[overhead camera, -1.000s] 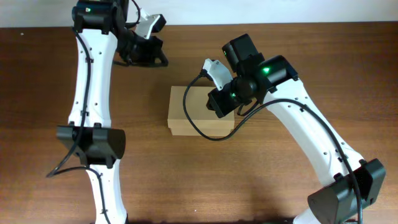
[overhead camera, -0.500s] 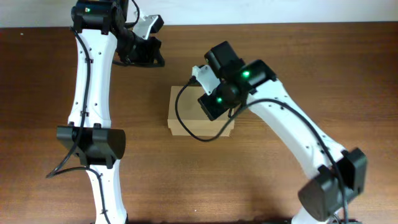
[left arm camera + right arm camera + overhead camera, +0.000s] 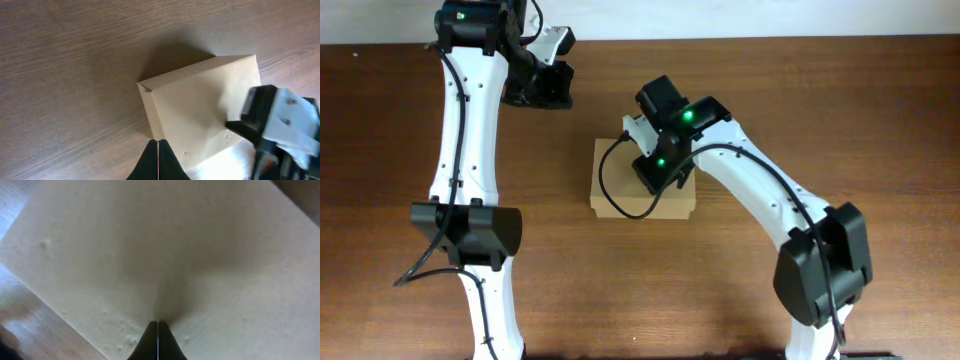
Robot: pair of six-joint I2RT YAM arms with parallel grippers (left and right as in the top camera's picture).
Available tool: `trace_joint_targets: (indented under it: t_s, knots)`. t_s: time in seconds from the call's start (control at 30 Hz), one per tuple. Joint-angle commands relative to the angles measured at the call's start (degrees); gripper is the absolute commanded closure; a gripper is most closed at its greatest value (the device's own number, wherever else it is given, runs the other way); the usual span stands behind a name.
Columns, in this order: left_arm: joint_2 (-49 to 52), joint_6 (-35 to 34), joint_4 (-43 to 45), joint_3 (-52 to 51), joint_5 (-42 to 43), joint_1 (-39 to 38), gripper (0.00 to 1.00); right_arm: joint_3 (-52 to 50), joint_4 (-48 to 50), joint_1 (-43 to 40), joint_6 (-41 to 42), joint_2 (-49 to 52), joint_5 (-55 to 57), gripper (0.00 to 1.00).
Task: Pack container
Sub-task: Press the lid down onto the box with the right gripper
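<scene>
1. The plain tan rectangular cardboard box (image 3: pixel 618 180) is resting, lid shut, at the middle of the brown wooden table (image 3: pixel 820 100).
2. Its top is apparently being pressed by the right fingers (image 3: pixel 151 339), which are closed together, probably to seat it.
3. The left fingers (image 3: pixel 150 162), also closed together and empty, are being held clear of the box.

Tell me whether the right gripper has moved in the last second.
Yes. Overhead, the right gripper moved from the cardboard box's right edge toward its middle.

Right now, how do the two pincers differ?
The right pincer hangs over the cardboard box; the left pincer is off it, above the wooden table. The right is close to the lid; the left views the box from farther off. Both are shut, holding nothing.
</scene>
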Motion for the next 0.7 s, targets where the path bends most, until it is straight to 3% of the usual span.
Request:
trace_joint_targets:
  t_s: [0.0,0.33,0.67]
  knots:
    - [-2.25,-0.72,-0.20,1.16,-0.87,0.20,0.98,0.59,0.00,0.26,0.42,3.76,1.20,0.96]
    - [-2.25,-0.72,-0.20,1.16,-1.49,0.20,0.99,0.48,-0.92,0.26,0.42,8.04,1.97,0.96]
    - [-2.25,-0.70,-0.20,1.20,-2.32,0.24,0.98,3.74,-1.79,0.24,0.13,-1.95,1.66,0.96]
